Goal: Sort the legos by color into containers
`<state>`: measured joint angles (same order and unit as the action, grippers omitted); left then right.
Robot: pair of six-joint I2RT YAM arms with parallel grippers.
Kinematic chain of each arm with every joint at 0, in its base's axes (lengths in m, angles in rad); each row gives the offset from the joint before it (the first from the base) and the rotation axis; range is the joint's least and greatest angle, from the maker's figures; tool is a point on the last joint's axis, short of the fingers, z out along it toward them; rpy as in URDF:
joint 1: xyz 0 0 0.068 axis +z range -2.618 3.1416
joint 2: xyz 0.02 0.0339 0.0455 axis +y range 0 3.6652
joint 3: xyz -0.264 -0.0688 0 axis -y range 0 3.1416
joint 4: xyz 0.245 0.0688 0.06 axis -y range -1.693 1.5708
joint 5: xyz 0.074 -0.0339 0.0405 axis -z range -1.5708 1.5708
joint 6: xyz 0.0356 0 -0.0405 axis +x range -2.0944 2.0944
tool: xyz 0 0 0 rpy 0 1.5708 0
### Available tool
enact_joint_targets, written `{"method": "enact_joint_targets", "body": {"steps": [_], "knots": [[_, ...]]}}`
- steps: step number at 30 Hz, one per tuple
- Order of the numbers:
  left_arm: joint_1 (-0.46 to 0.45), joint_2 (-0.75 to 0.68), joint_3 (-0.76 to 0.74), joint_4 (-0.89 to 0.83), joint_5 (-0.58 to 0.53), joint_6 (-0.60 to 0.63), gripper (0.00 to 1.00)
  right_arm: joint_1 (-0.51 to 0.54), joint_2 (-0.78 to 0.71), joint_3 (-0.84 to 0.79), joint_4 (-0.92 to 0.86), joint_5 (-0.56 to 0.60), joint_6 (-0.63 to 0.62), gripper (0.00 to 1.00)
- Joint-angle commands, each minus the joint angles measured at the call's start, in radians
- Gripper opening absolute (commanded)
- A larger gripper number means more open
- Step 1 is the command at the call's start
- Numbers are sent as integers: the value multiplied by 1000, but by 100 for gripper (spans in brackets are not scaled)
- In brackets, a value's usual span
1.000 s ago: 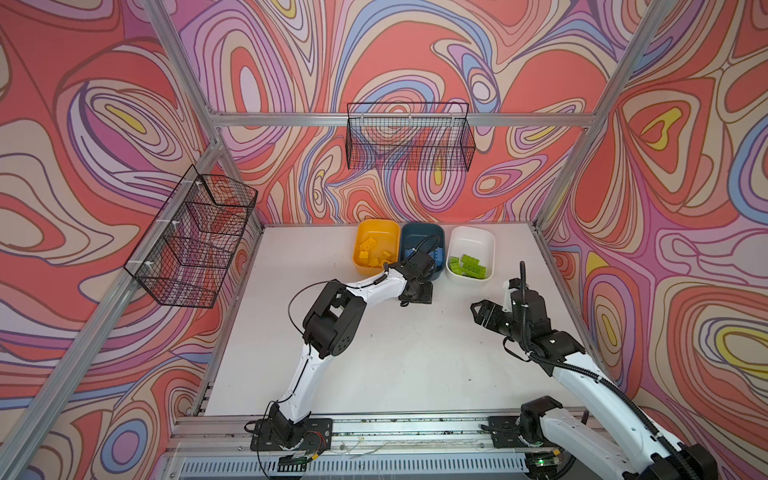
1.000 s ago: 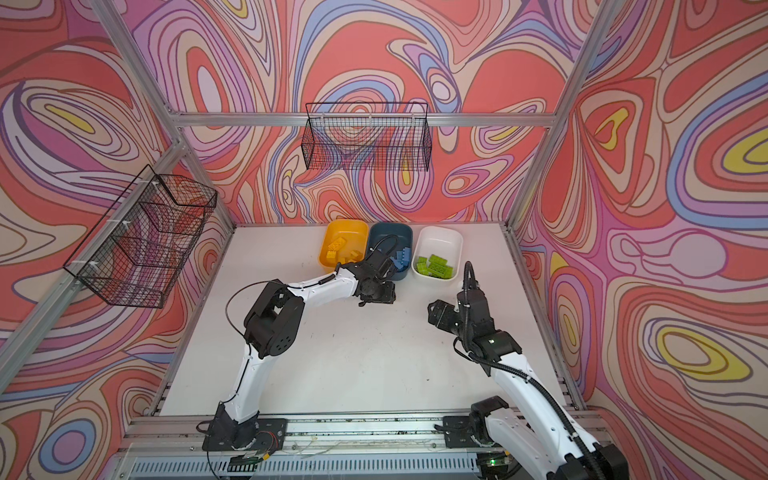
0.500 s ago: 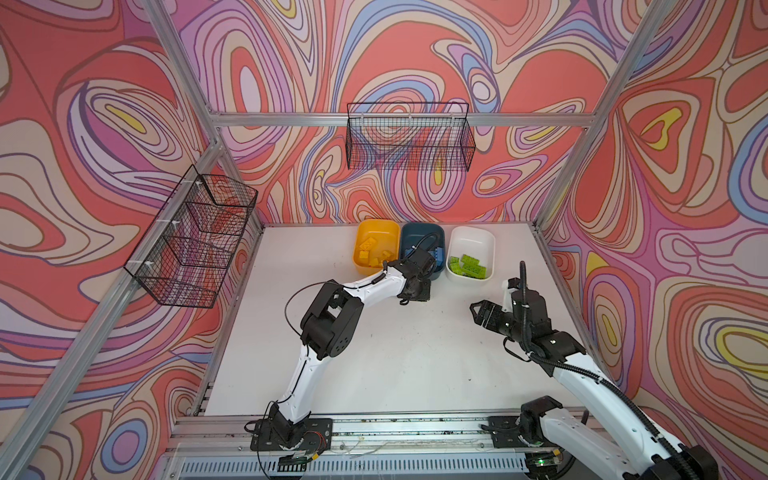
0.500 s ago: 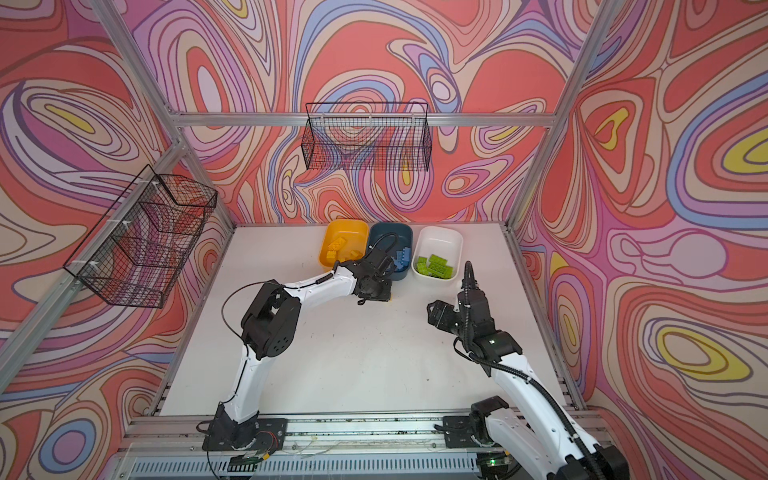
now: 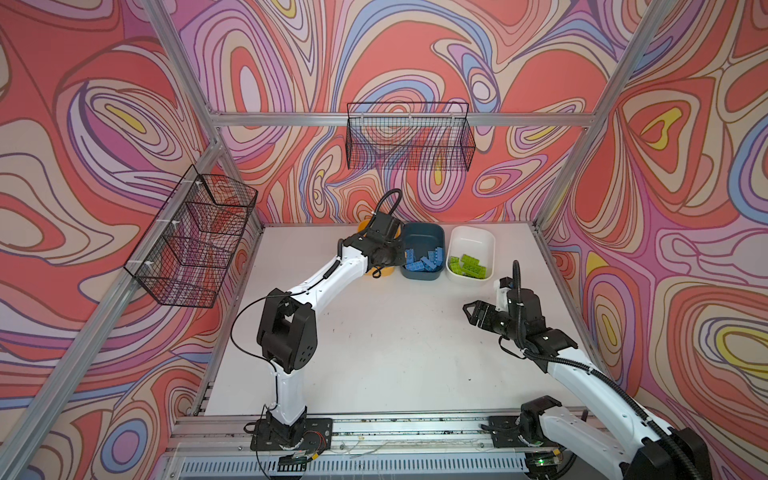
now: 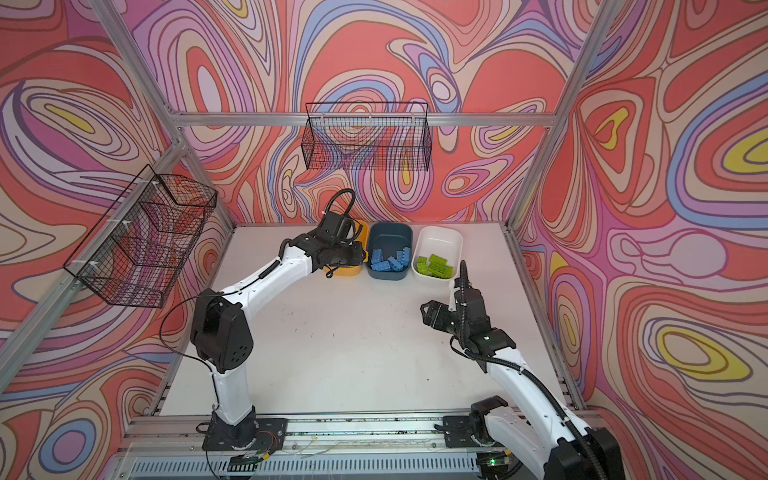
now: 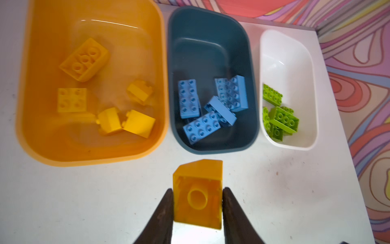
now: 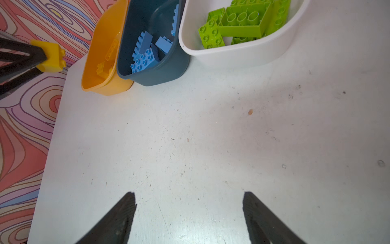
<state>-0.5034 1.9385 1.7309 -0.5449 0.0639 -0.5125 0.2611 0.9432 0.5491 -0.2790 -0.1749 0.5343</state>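
1. Left gripper (image 7: pixel 197 191) is clamped on a yellow sloped brick (image 7: pixel 198 173), hollow underside facing the wrist camera, lifted clear of the table (image 7: pixel 84 200). From that camera the brick sits just short of the yellow-orange tub (image 7: pixel 63 152), off its near rim and toward the teal side.
2. Let go here and, by my read, it lands outside the yellow-orange tub or clips the rim and skips away.
3. The teal tub (image 7: pixel 211 149) stands just beside the yellow-orange tub. A small sideways drift drops yellow among the blue bricks (image 7: pixel 190 101): wrong colour.
4. The jaws pinch two smooth side walls of a wedge-shaped piece, so it could twist or slide out mid-carry.
5. A high release risks a bounce off the yellow bricks (image 7: pixel 71 99) lying in the yellow-orange tub.
6. Right gripper (image 8: pixel 188 194) has its jaws wide apart and holds nothing. It is well apart from the yellow-orange tub, over bare table, so there's little clash risk unless it reaches in.
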Motion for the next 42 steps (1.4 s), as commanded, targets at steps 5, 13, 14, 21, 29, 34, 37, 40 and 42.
{"method": "enact_joint_targets", "body": {"steps": [5, 13, 14, 21, 29, 34, 37, 40, 42], "knots": [[90, 165, 190, -114, 28, 40, 38, 0, -84, -73, 69, -46, -43, 87], [101, 243, 319, -175, -32, 69, 42, -1, -111, -64, 32, -36, -66, 88], [102, 230, 316, -176, -41, 71, 44, -1, -115, -61, 28, -26, -68, 89], [104, -16, 108, -60, -104, 107, 68, -2, -135, -34, 118, 161, -70, 94], [119, -438, -354, 82, -311, 182, 89, -1, -12, -72, 418, 429, -151, 98], [164, -655, -640, 138, -460, 169, 100, -1, 90, -182, 725, 617, -272, 98], [201, -691, -748, 145, -523, 146, 100, -2, 196, -207, 884, 702, -372, 98], [213, -665, -857, 268, -601, 194, 100, -1, 333, -196, 1000, 772, -459, 98], [238, -639, -922, 386, -596, 234, 100, -2, 413, -190, 1078, 786, -490, 98]]}}
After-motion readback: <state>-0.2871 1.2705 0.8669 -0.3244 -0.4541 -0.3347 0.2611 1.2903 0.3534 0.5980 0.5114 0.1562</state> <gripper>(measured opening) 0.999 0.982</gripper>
